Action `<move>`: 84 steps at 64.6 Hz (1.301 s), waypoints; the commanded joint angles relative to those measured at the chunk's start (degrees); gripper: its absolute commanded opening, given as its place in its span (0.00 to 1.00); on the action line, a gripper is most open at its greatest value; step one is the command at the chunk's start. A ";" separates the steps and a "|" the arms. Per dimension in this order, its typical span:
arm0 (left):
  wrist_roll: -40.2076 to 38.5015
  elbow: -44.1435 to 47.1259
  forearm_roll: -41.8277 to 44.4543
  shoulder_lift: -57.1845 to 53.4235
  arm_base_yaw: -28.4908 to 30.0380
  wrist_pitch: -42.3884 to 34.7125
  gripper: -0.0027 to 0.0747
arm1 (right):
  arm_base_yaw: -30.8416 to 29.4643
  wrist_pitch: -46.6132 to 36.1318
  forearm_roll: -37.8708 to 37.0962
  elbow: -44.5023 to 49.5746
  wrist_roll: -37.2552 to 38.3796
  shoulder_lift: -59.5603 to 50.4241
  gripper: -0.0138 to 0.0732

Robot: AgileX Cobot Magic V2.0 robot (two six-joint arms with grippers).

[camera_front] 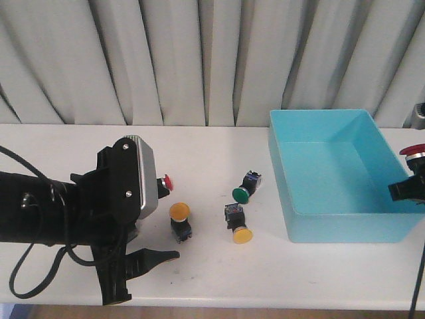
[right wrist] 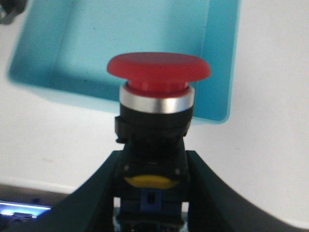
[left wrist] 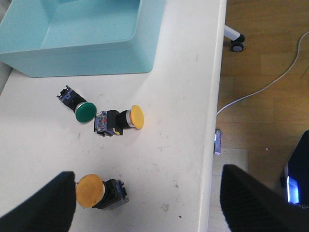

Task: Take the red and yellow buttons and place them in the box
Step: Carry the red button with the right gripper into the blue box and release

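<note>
**Red button in R grip at box edge — L arm over the loose yellows**

R gripper (right wrist: 153,193) has its jaws clamped on the black body of a red button (right wrist: 158,70), cap up. In the front view that button (camera_front: 416,150) sits at the far right edge of frame, just beside the right wall of the box (camera_front: 339,219), which looks empty inside.

L gripper (left wrist: 145,203) has its jaws wide apart, nothing between them, well above the table (left wrist: 183,145). A yellow button (left wrist: 90,191) lies just beside one finger; a second yellow button (left wrist: 136,117) lies mid-frame, nearly touching a green button (left wrist: 85,112). Another red button (camera_front: 167,182) peeks out beside the L wrist housing in the front view.

Risks, as I judge them:
- Release too early – the held button looks outside or right at the wall, so it could drop on the table or off the edge.
- L closing off-centre could roll the round-capped yellow away.
- Going for the 2nd yellow could nudge the green, which isn't wanted.
</note>
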 commanded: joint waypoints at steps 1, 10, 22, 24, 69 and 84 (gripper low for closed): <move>-0.81 -1.95 -1.63 -1.06 -0.29 -2.30 0.78 | -3.12 -1.70 4.09 -5.99 0.34 4.82 0.42; -0.81 -1.95 -1.63 -1.06 -0.29 -1.98 0.78 | -3.06 0.18 5.57 -13.90 -0.75 14.87 0.43; -0.81 -1.95 -1.68 -1.06 -0.29 -1.89 0.78 | -2.99 0.36 7.92 -24.04 -0.75 28.91 0.44; -0.81 -1.95 -1.68 -1.06 -0.29 -1.75 0.78 | -2.99 0.41 7.94 -25.35 -0.75 31.35 0.44; -0.81 -1.95 -1.68 -1.06 -0.29 -1.33 0.78 | -2.99 3.11 8.25 -34.59 -2.02 50.24 0.44; -0.81 -1.95 -1.68 -1.06 -0.29 -1.33 0.78 | -2.99 4.60 8.20 -34.59 -2.02 50.24 0.55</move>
